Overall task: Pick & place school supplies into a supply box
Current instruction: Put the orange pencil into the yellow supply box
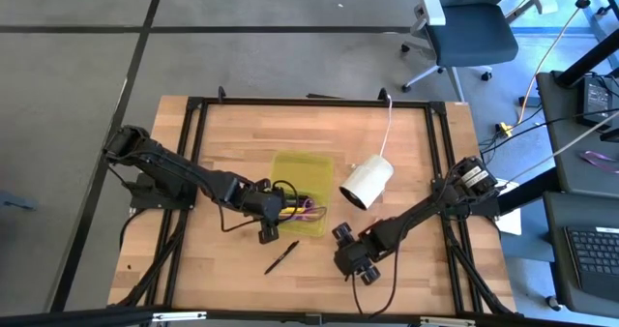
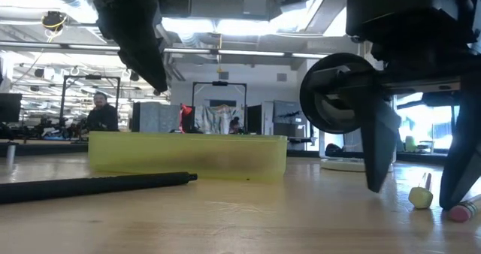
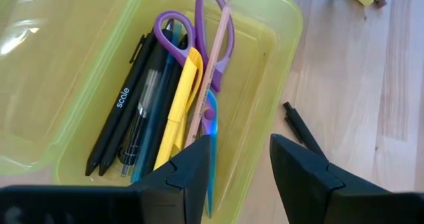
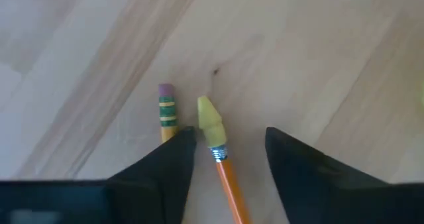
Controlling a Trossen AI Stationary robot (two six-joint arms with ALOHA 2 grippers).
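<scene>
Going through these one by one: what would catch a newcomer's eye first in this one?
Probably the yellow-green supply box mid-table, already holding purple scissors, a yellow marker and dark pens, with the left gripper open over its front end. Next, the right gripper low over the front right of the table, straddling an orange pencil, with a second pencil beside it. One black pen lies loose in front of the box, a white cylinder beside it.

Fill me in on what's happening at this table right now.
Two robot arms are packing school supplies into a yellow-green supply box. The box already holds purple scissors, a yellow marker, and black pens. The left pincer hangs open over the box's near end, holding nothing. The right pincer is down at the table, straddling an orange pencil, with a second pencil beside it. A black pen lies on the table.
</scene>
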